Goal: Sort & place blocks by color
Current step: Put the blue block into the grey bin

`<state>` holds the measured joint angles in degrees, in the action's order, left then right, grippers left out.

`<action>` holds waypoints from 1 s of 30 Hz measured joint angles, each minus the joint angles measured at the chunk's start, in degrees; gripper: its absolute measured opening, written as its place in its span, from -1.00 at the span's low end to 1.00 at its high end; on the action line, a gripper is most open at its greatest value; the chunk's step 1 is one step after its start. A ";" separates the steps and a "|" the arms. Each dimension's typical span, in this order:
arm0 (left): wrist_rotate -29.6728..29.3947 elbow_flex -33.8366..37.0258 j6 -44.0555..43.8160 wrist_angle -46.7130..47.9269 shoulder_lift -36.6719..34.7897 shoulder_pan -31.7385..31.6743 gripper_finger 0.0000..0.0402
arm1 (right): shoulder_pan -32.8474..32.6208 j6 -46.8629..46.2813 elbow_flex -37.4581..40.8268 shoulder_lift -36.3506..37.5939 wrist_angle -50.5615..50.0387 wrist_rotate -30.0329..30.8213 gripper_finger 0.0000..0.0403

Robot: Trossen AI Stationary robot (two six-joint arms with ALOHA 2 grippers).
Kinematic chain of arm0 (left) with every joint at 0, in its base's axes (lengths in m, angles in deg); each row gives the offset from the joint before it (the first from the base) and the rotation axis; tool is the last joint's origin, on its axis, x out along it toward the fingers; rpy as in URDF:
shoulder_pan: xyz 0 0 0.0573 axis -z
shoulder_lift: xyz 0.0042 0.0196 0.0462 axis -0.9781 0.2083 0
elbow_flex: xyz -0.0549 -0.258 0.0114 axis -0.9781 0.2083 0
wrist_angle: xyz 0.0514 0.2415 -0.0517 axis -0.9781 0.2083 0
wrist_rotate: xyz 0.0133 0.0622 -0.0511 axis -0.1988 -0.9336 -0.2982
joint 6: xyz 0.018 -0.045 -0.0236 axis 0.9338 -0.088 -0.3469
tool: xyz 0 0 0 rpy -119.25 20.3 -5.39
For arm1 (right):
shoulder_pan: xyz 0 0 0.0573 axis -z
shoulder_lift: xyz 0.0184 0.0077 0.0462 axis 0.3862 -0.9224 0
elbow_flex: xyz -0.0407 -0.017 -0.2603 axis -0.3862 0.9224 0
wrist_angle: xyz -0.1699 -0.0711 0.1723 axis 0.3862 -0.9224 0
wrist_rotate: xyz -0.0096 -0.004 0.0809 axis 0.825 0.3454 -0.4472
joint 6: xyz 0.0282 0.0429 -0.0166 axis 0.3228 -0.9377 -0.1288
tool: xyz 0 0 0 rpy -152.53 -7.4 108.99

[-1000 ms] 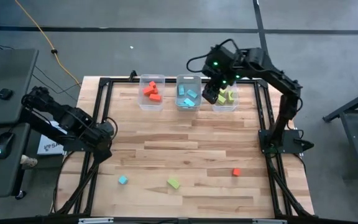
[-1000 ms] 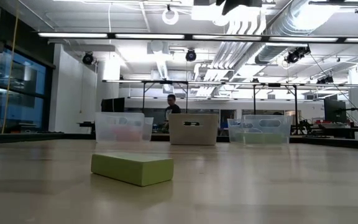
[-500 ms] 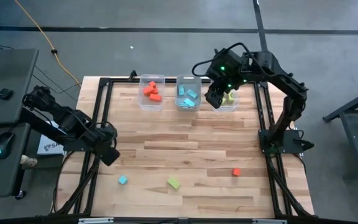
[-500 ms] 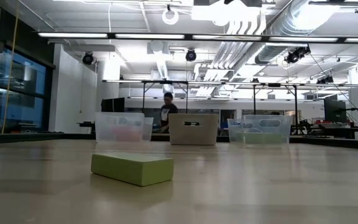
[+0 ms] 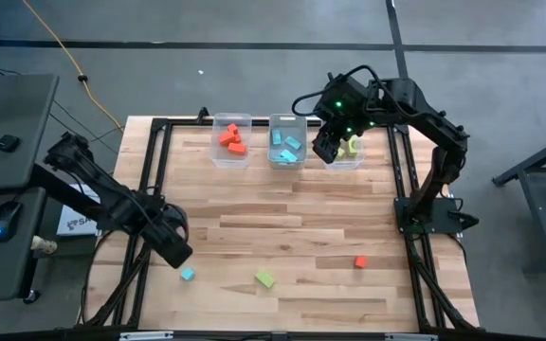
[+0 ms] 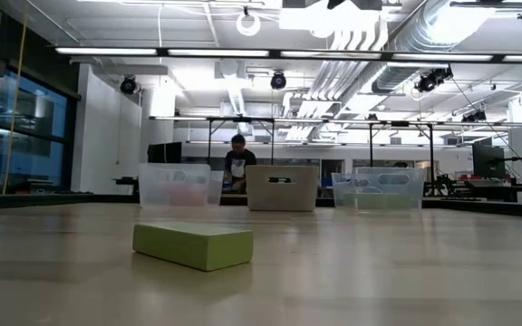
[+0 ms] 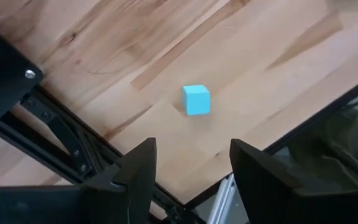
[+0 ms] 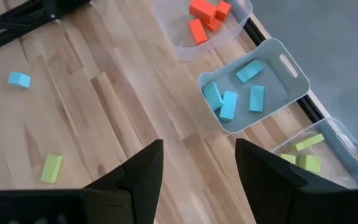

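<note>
Three loose blocks lie flat on the wooden table near its front edge: a light blue cube (image 5: 187, 274) (image 7: 196, 99), a yellow-green bar (image 5: 264, 278) (image 6: 193, 244) and a red-orange block (image 5: 359, 262). My left gripper (image 5: 176, 252) (image 7: 191, 171) hangs open well above and to the far left of the blue cube, pointing down, touching nothing. My right gripper (image 5: 327, 149) (image 8: 197, 174) hovers open and empty high over the row of bins at the far edge.
Three bins stand along the far edge: one with red-orange blocks (image 5: 231, 140) (image 8: 204, 18), one with light blue blocks (image 5: 287, 142) (image 8: 253, 87), one with yellow-green blocks (image 5: 351, 149) (image 8: 316, 155). A black frame rail (image 7: 61, 130) borders the table. A person moves in the room behind.
My left gripper has swung from the table's left edge toward the near edge and the blue cube, sinking a little and rolling at the wrist. Its fingers stay open. The blocks have not moved.
</note>
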<state>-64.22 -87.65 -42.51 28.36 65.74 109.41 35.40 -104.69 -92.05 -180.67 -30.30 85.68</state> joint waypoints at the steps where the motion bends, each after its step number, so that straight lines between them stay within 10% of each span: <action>1: -0.04 0.00 -0.57 -0.36 0.68 0.25 -0.09 | 0.00 -0.09 0.00 0.00 0.00 0.03 -0.06; 30: -0.08 0.00 -7.82 -10.99 26.32 5.17 -0.09 | 0.00 -0.28 0.00 -0.02 0.02 -1.04 -0.06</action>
<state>-64.30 -87.65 -50.34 17.37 92.06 114.58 35.40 -104.98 -92.05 -180.69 -30.28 84.64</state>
